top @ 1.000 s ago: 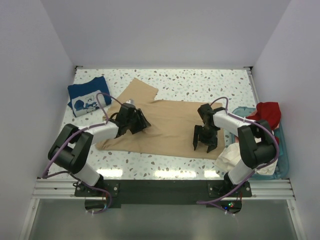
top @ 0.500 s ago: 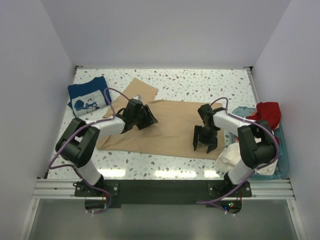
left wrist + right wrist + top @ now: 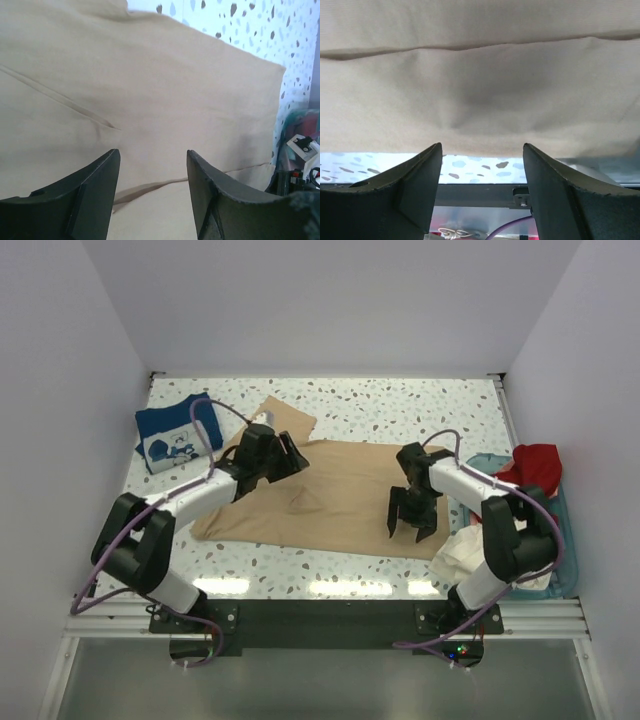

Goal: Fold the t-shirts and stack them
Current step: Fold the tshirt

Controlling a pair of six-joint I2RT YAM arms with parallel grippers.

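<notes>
Two tools hang over the tan t-shirt [image 3: 340,495], which lies spread flat across the middle of the bench [image 3: 400,405], its one visible sleeve pointing towards the far edge. Your left tool [image 3: 290,460] is over the shirt's far left part, just beside that sleeve. Its jaws stand apart with nothing between them, and its wrist view shows only creased tan cloth beneath. Your right tool [image 3: 411,530] points down over the shirt's near right corner. Its jaws are also apart and empty, and its wrist view shows the shirt's hem and a strip of speckled bench between the fingers. Your left tool is clear of the cloth, but you cannot tell from these views whether the right one touches it.

The navy t-shirt [image 3: 172,432] with its white print sits folded in the far left corner of the bench, close beside the tan one. At the right edge stands the teal basket [image 3: 570,540]. The red t-shirt [image 3: 535,465] is bunched at its far end, and the cream-white t-shirt [image 3: 462,553] spills over its near left rim, close to the base of your right arm.
</notes>
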